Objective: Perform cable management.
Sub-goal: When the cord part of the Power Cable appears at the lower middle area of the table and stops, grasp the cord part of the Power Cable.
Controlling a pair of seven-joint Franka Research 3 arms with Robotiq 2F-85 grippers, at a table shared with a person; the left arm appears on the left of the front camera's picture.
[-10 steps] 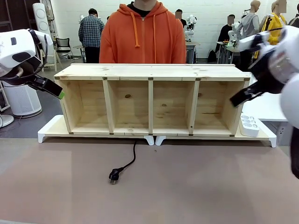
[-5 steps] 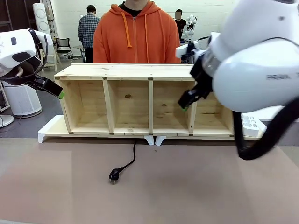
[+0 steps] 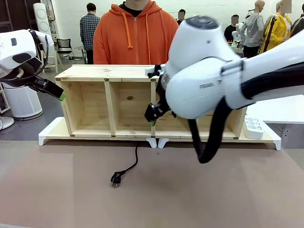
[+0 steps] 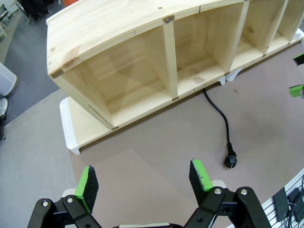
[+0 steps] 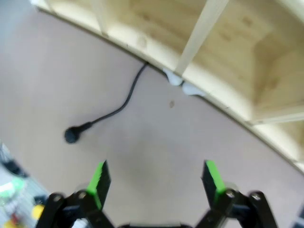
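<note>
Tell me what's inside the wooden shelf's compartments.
In the shelf, the two left compartments show bare wood, nothing in them. The right arm covers much of the other two; the parts showing look bare too.

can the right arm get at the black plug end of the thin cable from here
Probably yes. The right gripper hangs open above the brown tabletop, and the black plug of the thin black cable lies in front of the wooden shelf with nothing over it.

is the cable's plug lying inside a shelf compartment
No, the cable ends in its plug out on the table, in front of the wooden shelf.
</note>
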